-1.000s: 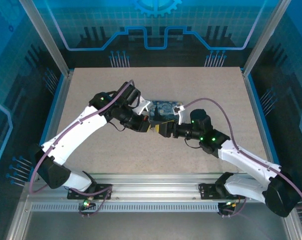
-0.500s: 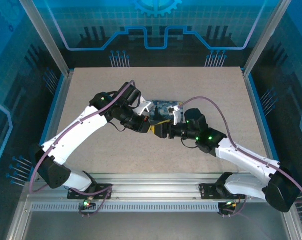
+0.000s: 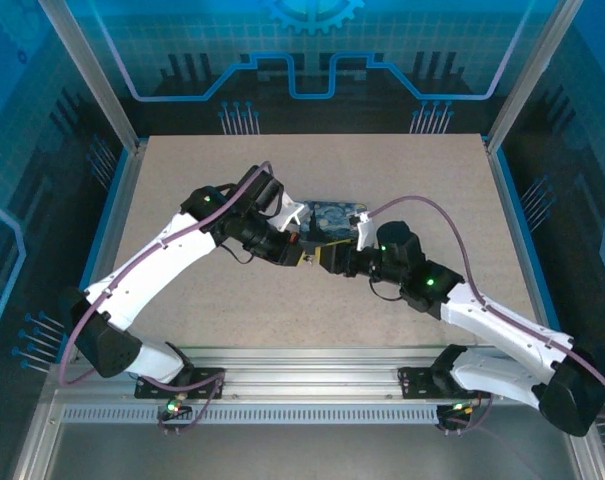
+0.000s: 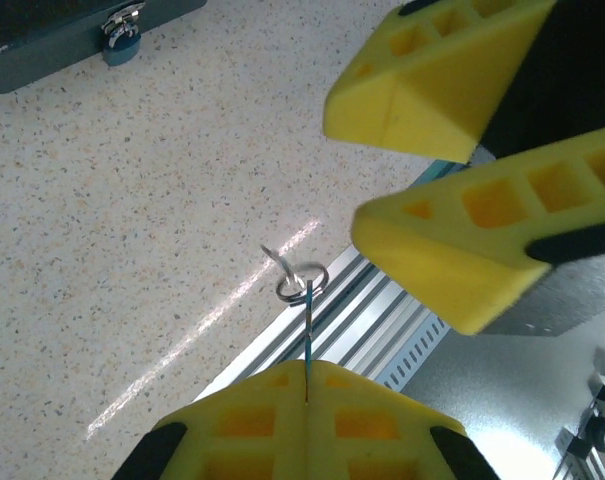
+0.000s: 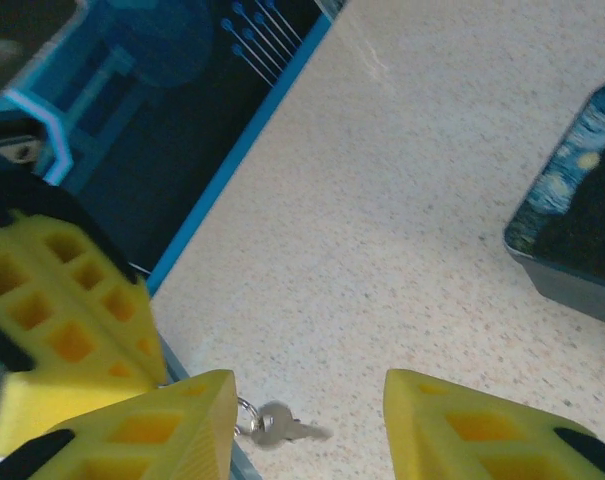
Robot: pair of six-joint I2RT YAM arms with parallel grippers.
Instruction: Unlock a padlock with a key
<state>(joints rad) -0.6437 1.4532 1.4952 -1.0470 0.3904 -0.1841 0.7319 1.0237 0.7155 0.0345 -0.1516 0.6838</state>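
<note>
My left gripper (image 4: pixel 307 375) is shut on the key (image 4: pixel 308 335), a thin blade seen edge-on that sticks out from between the pads. A small ring (image 4: pixel 302 283) hangs at its end. From that ring dangles a second silver key (image 5: pixel 285 427), which hangs between the fingers of my right gripper (image 5: pixel 310 390). The right jaws stand open and touch nothing. Both grippers meet nose to nose at mid table, left gripper (image 3: pixel 300 255) and right gripper (image 3: pixel 328 260). The small padlock (image 4: pixel 122 35) hangs on the front of the tin box.
The blue-and-yellow night-sky tin box (image 3: pixel 332 220) lies just behind the two grippers, and its edge (image 5: pixel 582 220) is to the right in the right wrist view. The aluminium rail (image 3: pixel 302 365) runs along the near table edge. Blue walls close off the sides.
The right gripper's jaws have narrowed around the dangling key, and the right wrist has shifted slightly. The left arm has held still with its key.
</note>
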